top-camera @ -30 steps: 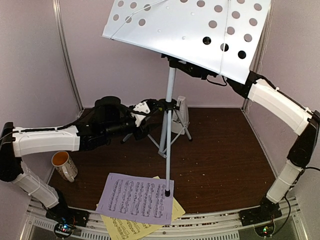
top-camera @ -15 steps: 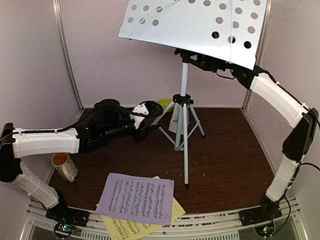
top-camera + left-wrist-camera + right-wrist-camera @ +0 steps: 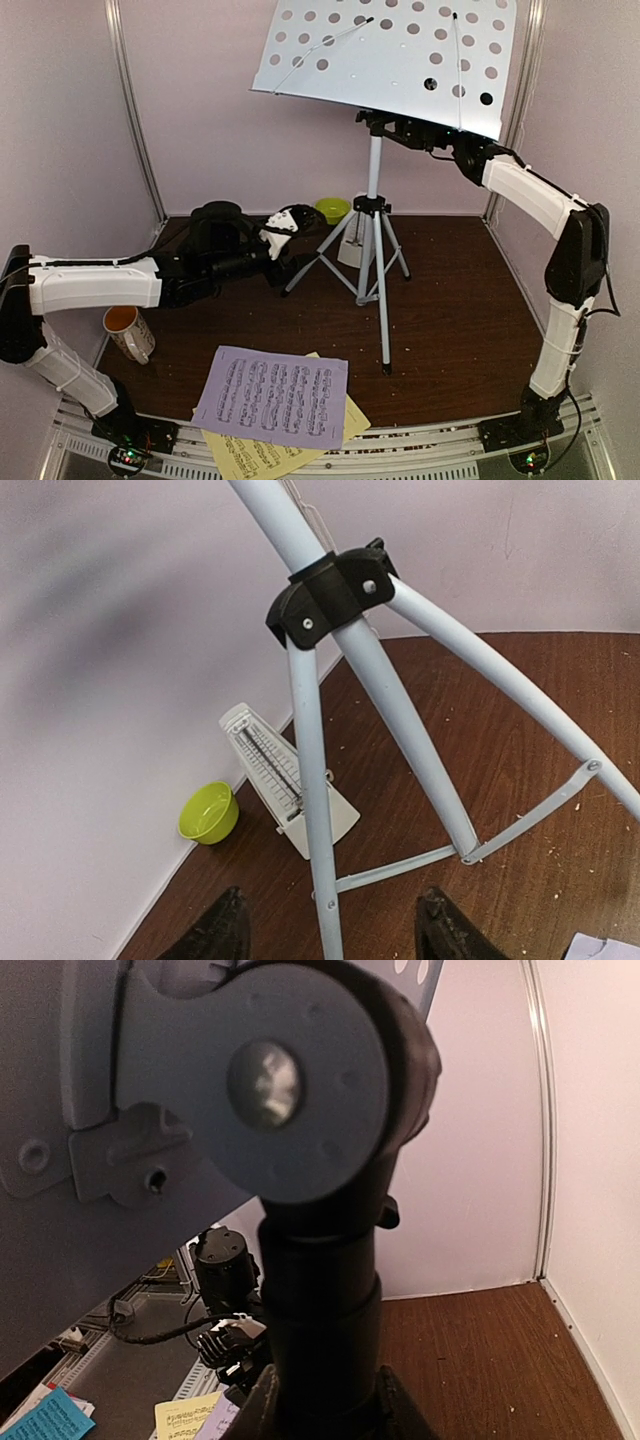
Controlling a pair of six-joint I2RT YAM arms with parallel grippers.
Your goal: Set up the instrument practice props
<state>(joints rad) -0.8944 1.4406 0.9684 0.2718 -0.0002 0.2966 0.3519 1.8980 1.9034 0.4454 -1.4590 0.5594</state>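
Observation:
The music stand's pale perforated desk (image 3: pixel 400 55) sits high over its silver tripod (image 3: pixel 372 250), which stands upright on the brown table. My right gripper (image 3: pixel 402 128) is shut on the black neck (image 3: pixel 320 1310) just under the desk. My left gripper (image 3: pixel 290 225) is open at the tripod's left side; one tripod leg (image 3: pixel 318 860) passes between its fingertips (image 3: pixel 215 935) without touching them. The white metronome (image 3: pixel 285 790) stands behind the tripod by the back wall. A lavender page (image 3: pixel 275 395) lies over a yellow page (image 3: pixel 250 455) at the near edge.
A small green bowl (image 3: pixel 332 210) sits against the back wall, left of the metronome. A white mug with an orange inside (image 3: pixel 128 330) stands at the left beneath my left arm. Walls close the table in at the back and both sides.
The right arm has carried the stand to the right and tipped it upright, away from my left gripper. The left arm has hardly moved and its fingers have parted slightly.

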